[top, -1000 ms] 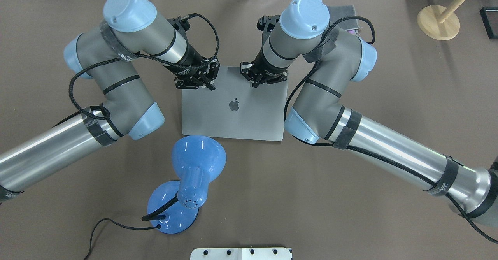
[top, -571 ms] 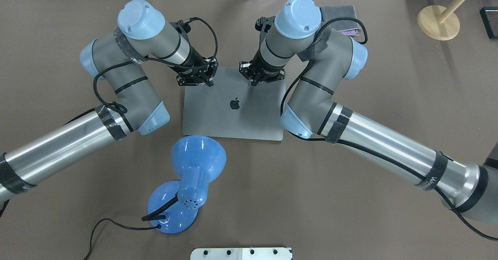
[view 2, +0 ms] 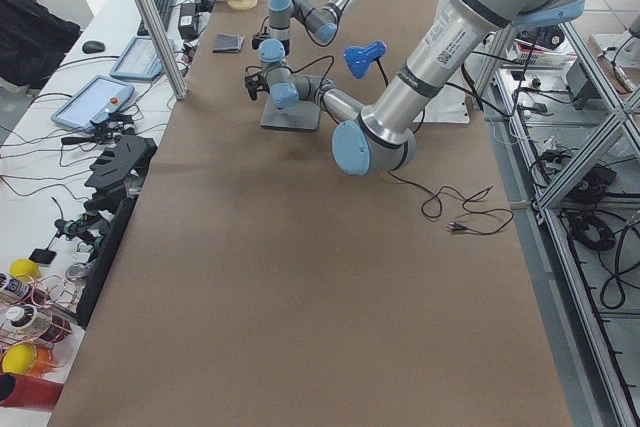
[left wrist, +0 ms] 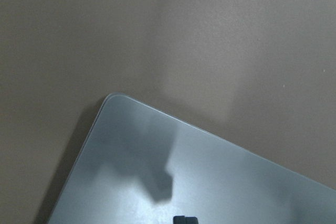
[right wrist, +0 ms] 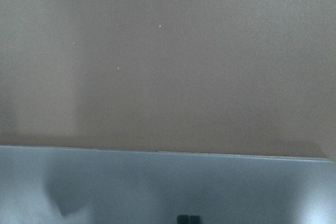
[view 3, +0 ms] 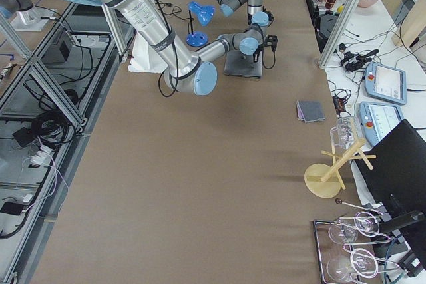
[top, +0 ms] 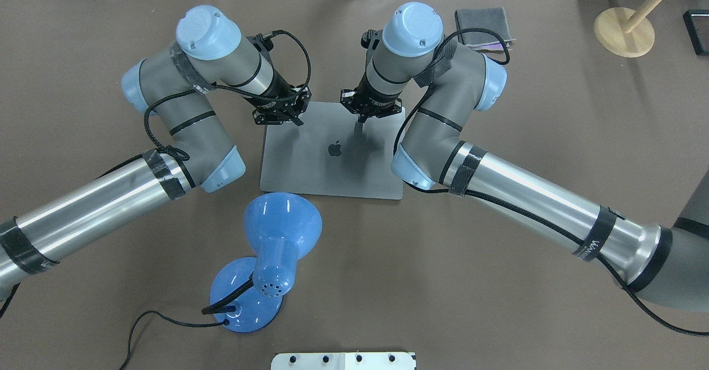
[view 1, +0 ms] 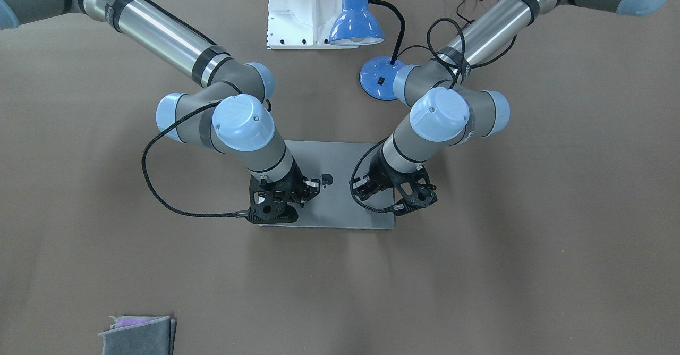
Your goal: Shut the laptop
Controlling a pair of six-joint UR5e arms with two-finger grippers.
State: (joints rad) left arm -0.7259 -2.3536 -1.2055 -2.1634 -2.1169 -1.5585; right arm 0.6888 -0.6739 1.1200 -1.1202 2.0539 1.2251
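Note:
The space-grey laptop (top: 332, 170) lies flat on the brown table with its lid down and the apple logo (top: 333, 149) facing up. It also shows in the front view (view 1: 340, 155). My left gripper (top: 293, 119) is shut and points down over the lid's far left corner. The left wrist view shows its closed fingertips (left wrist: 185, 220) over that corner (left wrist: 210, 177). My right gripper (top: 359, 128) is shut over the lid's far edge, right of the logo. Its closed fingertips (right wrist: 188, 219) show above the lid (right wrist: 157, 187), with a shadow beside them.
A blue desk lamp (top: 279, 237) with its cord stands just in front of the laptop's near left corner. A folded grey cloth (top: 482, 24) lies beyond the right arm. A wooden stand (top: 623, 29) is at the far right. A white plate (top: 343, 360) sits at the near edge.
Both arms have drawn their elbows inward and their wrists have shifted a little toward the laptop's far edge. The lid has gone down from slightly raised to shut. Both grippers stay shut.

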